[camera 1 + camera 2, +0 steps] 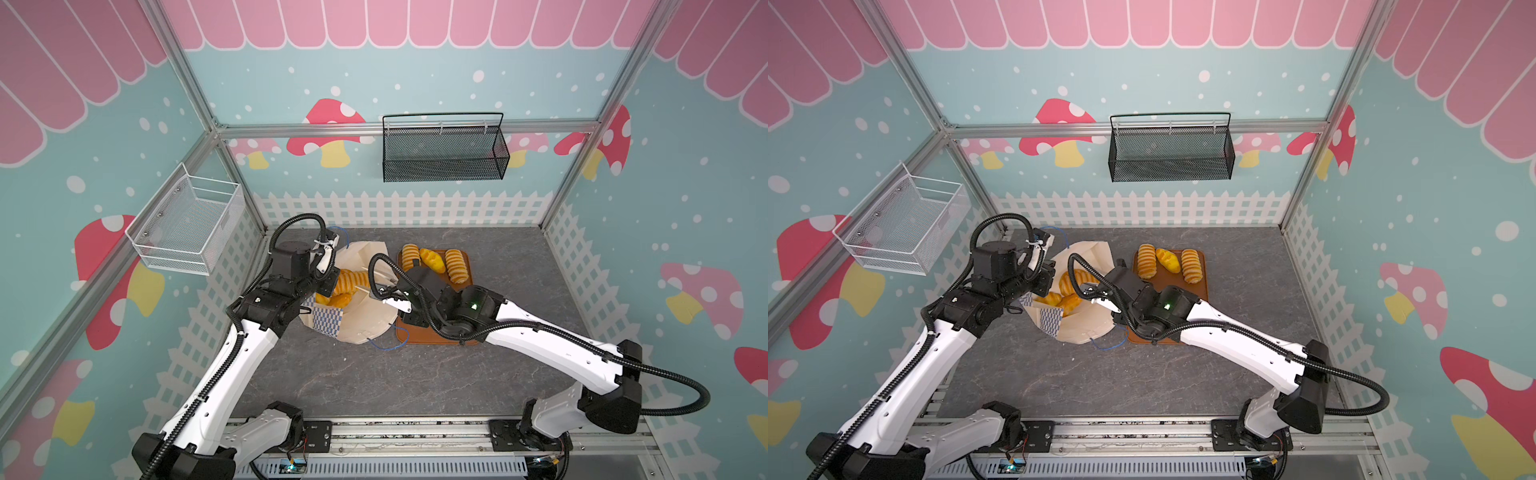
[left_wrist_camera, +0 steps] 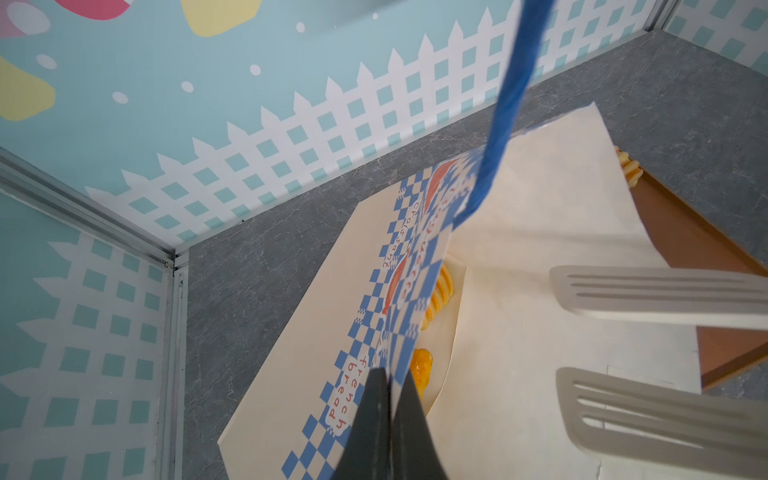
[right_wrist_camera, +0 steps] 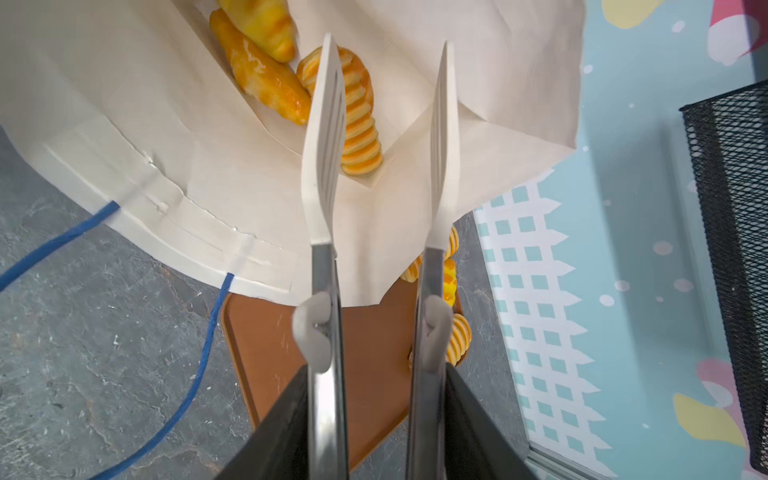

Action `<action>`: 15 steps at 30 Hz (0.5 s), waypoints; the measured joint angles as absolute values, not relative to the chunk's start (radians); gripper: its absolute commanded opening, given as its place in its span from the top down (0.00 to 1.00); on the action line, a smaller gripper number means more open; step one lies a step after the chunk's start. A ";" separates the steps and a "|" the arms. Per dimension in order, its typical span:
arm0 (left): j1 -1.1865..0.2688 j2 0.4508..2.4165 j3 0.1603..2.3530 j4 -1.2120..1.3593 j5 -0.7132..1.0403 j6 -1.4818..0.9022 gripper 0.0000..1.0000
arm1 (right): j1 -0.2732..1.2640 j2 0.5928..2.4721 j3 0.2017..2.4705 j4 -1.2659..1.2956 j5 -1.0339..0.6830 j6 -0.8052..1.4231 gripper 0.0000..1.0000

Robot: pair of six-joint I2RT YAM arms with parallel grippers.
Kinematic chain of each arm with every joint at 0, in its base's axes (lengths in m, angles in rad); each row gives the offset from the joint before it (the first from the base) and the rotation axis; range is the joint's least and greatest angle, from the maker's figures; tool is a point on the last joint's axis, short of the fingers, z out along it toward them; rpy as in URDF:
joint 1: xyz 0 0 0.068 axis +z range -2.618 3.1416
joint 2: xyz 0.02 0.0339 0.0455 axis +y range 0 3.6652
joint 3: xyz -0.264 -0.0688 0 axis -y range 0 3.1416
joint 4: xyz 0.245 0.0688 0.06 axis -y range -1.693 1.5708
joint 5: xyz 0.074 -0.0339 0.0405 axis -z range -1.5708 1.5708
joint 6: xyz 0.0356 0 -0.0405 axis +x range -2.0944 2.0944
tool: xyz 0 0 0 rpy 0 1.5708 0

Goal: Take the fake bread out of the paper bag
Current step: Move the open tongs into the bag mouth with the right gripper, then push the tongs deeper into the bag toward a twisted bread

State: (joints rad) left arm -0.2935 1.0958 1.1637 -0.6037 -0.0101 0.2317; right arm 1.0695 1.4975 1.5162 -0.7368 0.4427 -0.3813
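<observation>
The paper bag (image 1: 365, 320) (image 1: 1088, 326) lies on the table with its mouth held open. My left gripper (image 1: 328, 279) (image 2: 388, 374) is shut on its blue-checkered rim (image 2: 399, 266). Inside lies fake bread (image 1: 347, 282) (image 1: 1073, 282): a ridged loaf (image 3: 361, 124), a glazed one (image 3: 266, 79) and a croissant shape (image 3: 266, 20). My right gripper (image 1: 415, 297) (image 3: 376, 374) is shut on steel tongs (image 3: 324, 166). Their white blades are spread, just above the ridged loaf. Three more pieces (image 1: 432, 259) lie on the brown tray (image 1: 411, 332).
The brown tray (image 1: 1202, 286) touches the bag's right side and is partly under my right arm. A blue cord handle (image 1: 386, 347) trails onto the table. A white wire basket (image 1: 191, 220) hangs on the left wall, a black mesh basket (image 1: 442, 149) on the back wall.
</observation>
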 measured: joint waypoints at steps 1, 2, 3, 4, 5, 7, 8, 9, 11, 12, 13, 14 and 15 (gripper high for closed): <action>-0.294 1.096 1.164 -0.606 -0.004 0.233 1.00 | 1.069 1.511 1.519 -0.739 0.448 -0.389 0.52; -0.294 1.096 1.164 -0.609 0.001 0.235 1.00 | 1.069 1.522 1.521 -0.739 0.453 -0.395 0.52; -0.294 1.096 1.164 -0.611 0.007 0.236 1.00 | 1.069 1.534 1.522 -0.740 0.456 -0.402 0.51; -0.294 1.096 1.164 -0.613 0.015 0.239 1.00 | 1.069 1.545 1.524 -0.742 0.460 -0.408 0.51; -0.294 1.096 1.164 -0.614 0.021 0.240 1.00 | 1.069 1.554 1.525 -0.743 0.465 -0.413 0.51; -0.294 1.095 1.165 -0.620 0.035 0.243 1.00 | 1.069 1.579 1.533 -0.749 0.477 -0.423 0.51; -0.294 1.095 1.166 -0.622 0.041 0.246 1.00 | 1.069 1.590 1.536 -0.750 0.482 -0.427 0.51; -0.294 1.095 1.166 -0.625 0.047 0.248 1.00 | 1.069 1.602 1.541 -0.752 0.484 -0.431 0.51; -0.294 1.095 1.166 -0.629 0.060 0.250 1.00 | 1.069 1.626 1.550 -0.757 0.489 -0.441 0.51; -0.294 1.094 1.166 -0.632 0.066 0.251 1.00 | 1.069 1.639 1.554 -0.758 0.492 -0.445 0.51; -0.294 1.094 1.166 -0.636 0.073 0.251 1.00 | 1.069 1.651 1.559 -0.758 0.496 -0.451 0.51; -0.294 1.094 1.166 -0.639 0.082 0.251 1.00 | 1.069 1.662 1.561 -0.759 0.500 -0.457 0.51; -0.294 1.094 1.166 -0.643 0.090 0.251 1.00 | 1.069 1.675 1.566 -0.759 0.506 -0.462 0.51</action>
State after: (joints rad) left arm -0.2935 1.0939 1.1660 -0.6430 0.0898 0.2508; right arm 1.0687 1.6749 1.5658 -0.7593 0.5056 -0.4618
